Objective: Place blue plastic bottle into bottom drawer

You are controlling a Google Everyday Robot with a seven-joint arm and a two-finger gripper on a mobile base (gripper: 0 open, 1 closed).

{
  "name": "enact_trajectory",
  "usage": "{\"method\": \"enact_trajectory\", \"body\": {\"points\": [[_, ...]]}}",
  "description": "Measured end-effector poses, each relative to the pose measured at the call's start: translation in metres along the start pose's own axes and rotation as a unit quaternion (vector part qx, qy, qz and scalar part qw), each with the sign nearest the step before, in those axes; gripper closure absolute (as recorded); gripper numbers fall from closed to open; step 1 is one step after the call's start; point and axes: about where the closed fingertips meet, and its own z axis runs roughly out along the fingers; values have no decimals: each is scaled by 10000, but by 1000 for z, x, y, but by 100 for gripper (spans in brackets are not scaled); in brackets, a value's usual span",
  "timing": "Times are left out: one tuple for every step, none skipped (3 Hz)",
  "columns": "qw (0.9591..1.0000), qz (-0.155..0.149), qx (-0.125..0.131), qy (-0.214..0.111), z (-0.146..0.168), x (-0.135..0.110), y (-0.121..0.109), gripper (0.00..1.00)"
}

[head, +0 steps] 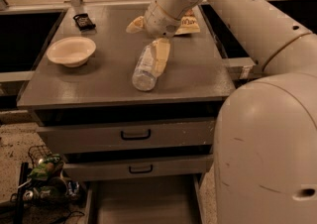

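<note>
The blue plastic bottle (144, 67) lies on its side on the grey cabinet top (99, 86), its cap end pointing away from me. My gripper (148, 41) is open and lowered over the bottle's far end. One pale finger (161, 55) lies along the bottle's right side and the other stands off to the upper left. The bottle rests on the top and is not lifted. The bottom drawer (143, 202) is pulled out below the cabinet, its flat grey floor bare.
A white bowl (72, 50) sits at the left of the top and a small black object (83, 21) at the back left. A snack bag (189, 23) lies behind the gripper. Two upper drawers (136, 135) are shut. Clutter (47, 178) lies on the floor at left. My body (267, 153) fills the right.
</note>
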Motion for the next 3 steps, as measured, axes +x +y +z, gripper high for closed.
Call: {"method": "enact_trajectory", "body": {"points": [[9998,-168,5,-121,5,-8,0,0],[9996,-219,-2,-171,8,-12,0,0],[9990,-348,-23,-282,19,-30,-9,0]]}}
